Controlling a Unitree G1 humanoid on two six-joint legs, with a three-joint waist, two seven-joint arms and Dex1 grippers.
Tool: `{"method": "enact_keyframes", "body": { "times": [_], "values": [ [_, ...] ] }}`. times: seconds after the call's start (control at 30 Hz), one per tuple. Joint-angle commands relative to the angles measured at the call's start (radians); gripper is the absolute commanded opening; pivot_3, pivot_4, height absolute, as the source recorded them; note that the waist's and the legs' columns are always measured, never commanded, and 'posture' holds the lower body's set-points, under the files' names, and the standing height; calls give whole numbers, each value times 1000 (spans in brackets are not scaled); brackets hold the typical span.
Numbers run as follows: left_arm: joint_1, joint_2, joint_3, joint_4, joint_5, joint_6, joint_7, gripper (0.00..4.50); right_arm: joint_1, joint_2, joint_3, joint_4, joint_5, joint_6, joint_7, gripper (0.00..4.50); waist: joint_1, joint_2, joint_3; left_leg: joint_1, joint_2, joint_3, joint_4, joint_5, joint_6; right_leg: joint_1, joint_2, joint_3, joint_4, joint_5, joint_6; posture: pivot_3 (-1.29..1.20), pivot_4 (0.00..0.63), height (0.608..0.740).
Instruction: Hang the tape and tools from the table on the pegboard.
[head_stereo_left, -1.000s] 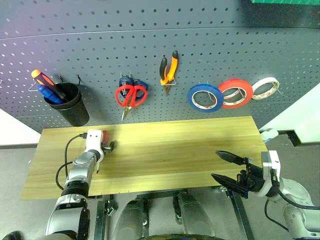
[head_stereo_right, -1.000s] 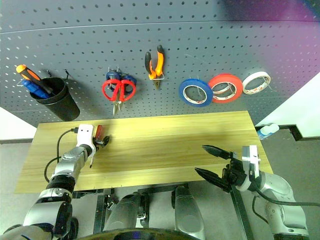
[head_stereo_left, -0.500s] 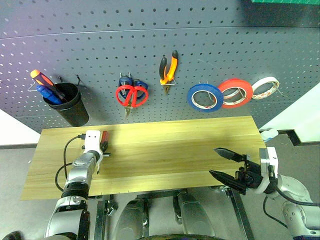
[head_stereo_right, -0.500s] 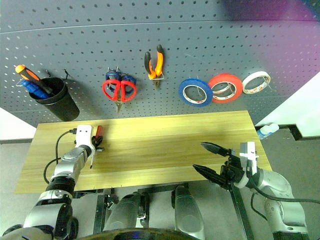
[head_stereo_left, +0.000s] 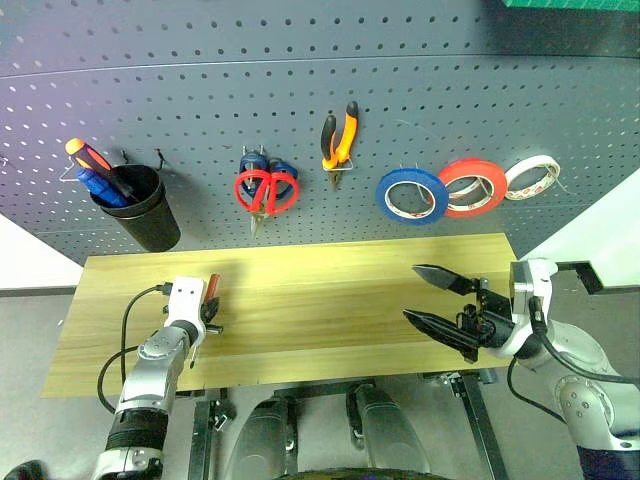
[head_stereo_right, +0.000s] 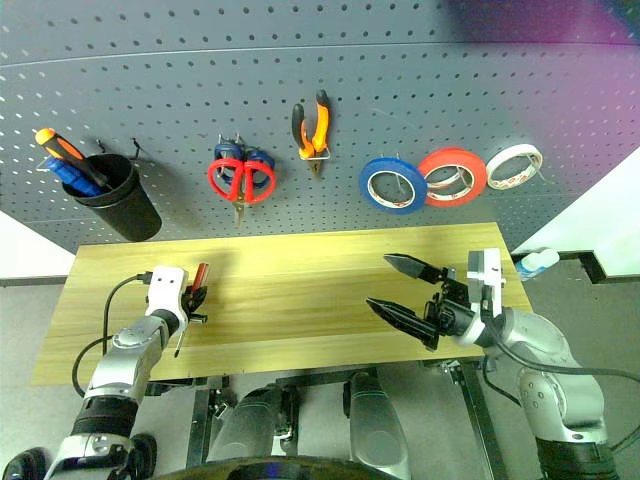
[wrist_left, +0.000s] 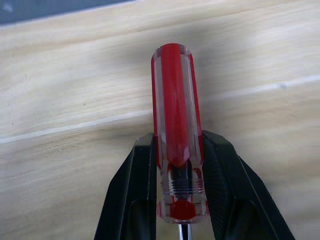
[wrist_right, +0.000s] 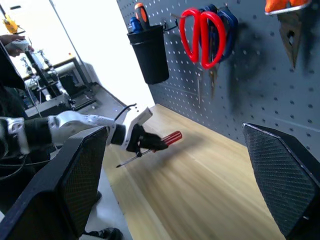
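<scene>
**Left gripper clamping the red screwdriver at the tabletop, right gripper spread wide**

The left gripper (head_stereo_left: 210, 305) is gripping the red-handled screwdriver (wrist_left: 176, 130) near the left end of the table (head_stereo_left: 330, 290). The left wrist view is giving the close detail: the 2 black fingers (wrist_left: 137, 190) are pressing on the clear collar at the base of the red handle, with the handle's rounded end pointing away over the wood grain. The head views are showing the handle only as a small red mark (head_stereo_right: 200, 275) at the gripper. The right wrist view is adding what the others are missing: the thin steel shaft (wrist_right: 131, 159) is sticking out behind the left gripper, and the screwdriver is still down at the tabletop.

The right gripper (head_stereo_left: 432, 295) is hovering over the right part of the table with its 2 fingers spread wide and nothing between them.

On the pegboard (head_stereo_left: 300, 110) the red-handled scissors (head_stereo_left: 265, 190) are hanging in front of a blue-handled pair (head_stereo_left: 282, 168), the pliers (head_stereo_left: 338, 142) are hanging just to their right, and the blue tape (head_stereo_left: 411, 195) is hanging beside a red-orange roll (head_stereo_left: 470, 186) and a white roll (head_stereo_left: 531, 177). A black cup (head_stereo_left: 140, 208) on the left is holding 2 more screwdrivers (head_stereo_left: 95, 170). The right wrist view is also showing a person's hand (wrist_right: 12, 42) holding a controller in the far background.
</scene>
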Motion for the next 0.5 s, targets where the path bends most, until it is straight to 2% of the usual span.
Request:
{"method": "enact_keyframes", "body": {
  "times": [0.03,0.23,0.5],
  "values": [
    [52,28,-16,-139,19,-36,-24,904,-45,4,4,-60,48,34,-34,4500,0,2,-5,0,0,0,0,0,0,0,0,0,0,0,0,-167,134,736],
    [91,52,-40,-218,49,-119,-53,904,-102,8,20,-79,108,93,-58,4500,2,3,-28,0,0,0,0,0,0,0,1,0,0,0,0,-151,94,736],
    [170,86,-45,-285,99,-307,-57,904,-150,23,47,-34,100,92,-43,4500,1,4,-78,1,0,0,0,0,0,1,1,0,0,0,0,-130,46,736]
  ]
}}
